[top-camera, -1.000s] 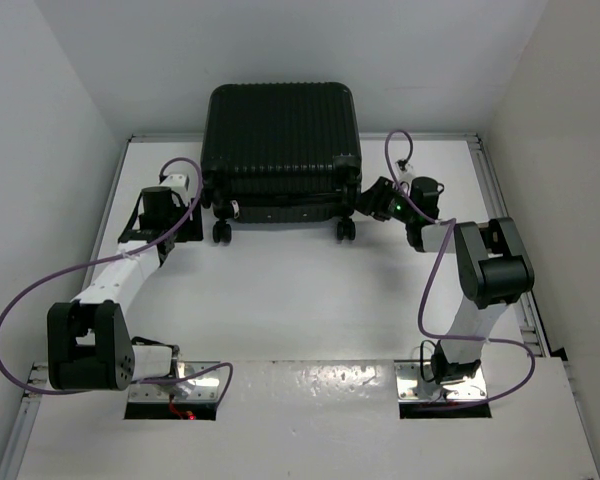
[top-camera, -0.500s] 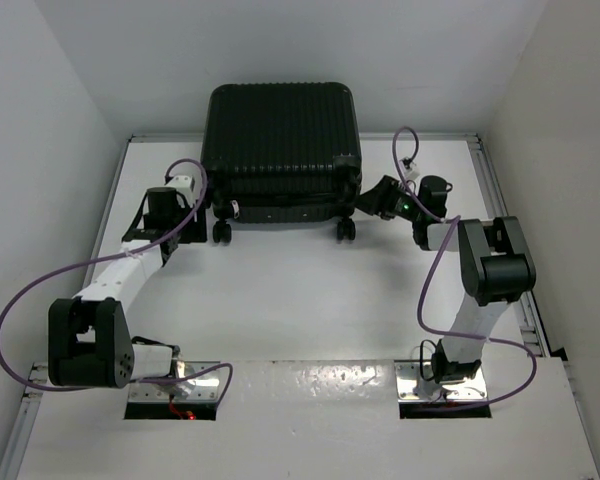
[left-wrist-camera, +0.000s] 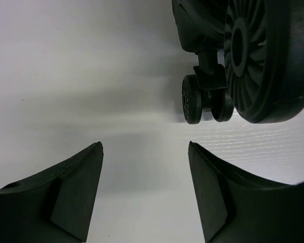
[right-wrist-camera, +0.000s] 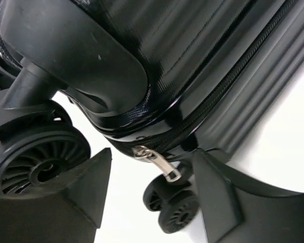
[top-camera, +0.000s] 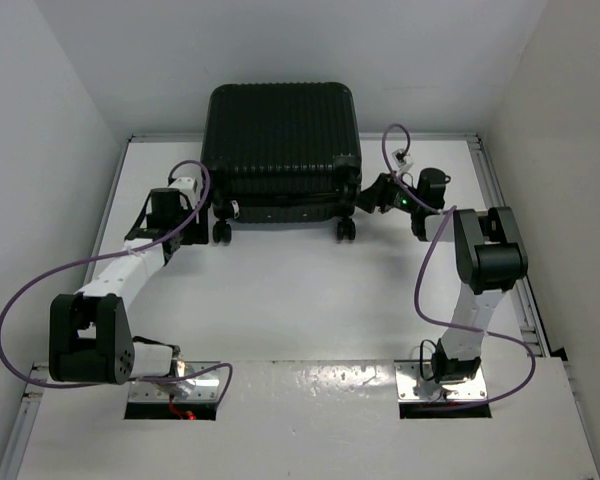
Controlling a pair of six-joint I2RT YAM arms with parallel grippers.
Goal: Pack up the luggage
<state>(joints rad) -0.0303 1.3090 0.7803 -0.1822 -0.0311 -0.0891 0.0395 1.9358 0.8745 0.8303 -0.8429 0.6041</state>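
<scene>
One black luggage [top-camera: 280, 140] on the worktop [top-camera: 300, 290]; left fingers [left-wrist-camera: 76, 197] and right fingers [right-wrist-camera: 218, 197] both spread, gripping nothing

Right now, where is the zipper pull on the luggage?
In the right wrist view, the zipper pull hangs on the luggage seam just above a wheel, between the fingers of the open right gripper, at the case's near right corner.
</scene>
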